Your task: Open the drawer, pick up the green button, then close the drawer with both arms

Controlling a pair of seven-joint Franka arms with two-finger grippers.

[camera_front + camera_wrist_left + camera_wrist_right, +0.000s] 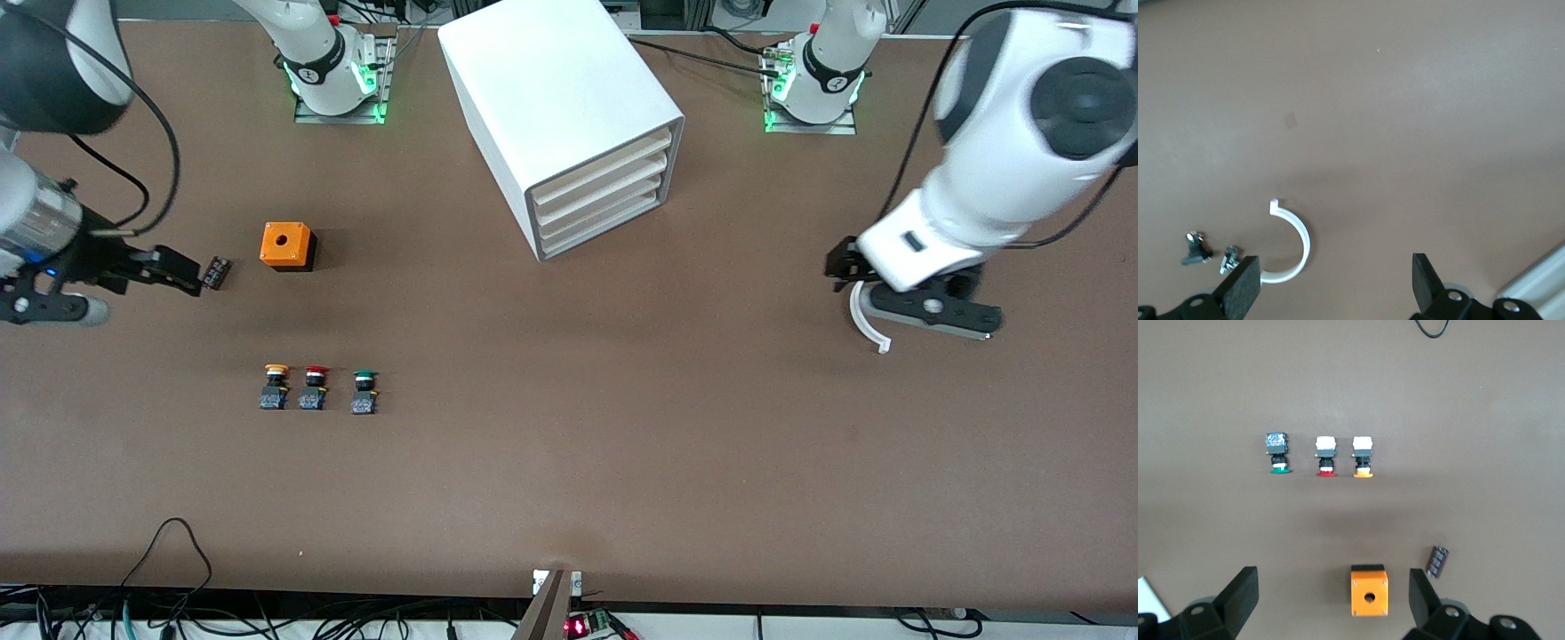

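White cabinet (556, 107) with 4 stacked drawers, all pushed in; the drawer (597, 174) fronts face the front camera, angled toward the left arm's end. Green-capped button (363, 392) lying on the table (622, 427), at the end of a row of 3 with a red-capped button (313, 388) and a yellow-capped button (275, 387). Orange box (288, 245) with a small dark component (216, 272) beside it. Right gripper (1331, 593): jaws fully apart, empty, up over the table at the right arm's end. Left gripper (1335, 280): jaws fully apart, empty, over a white curved clip (1293, 243).
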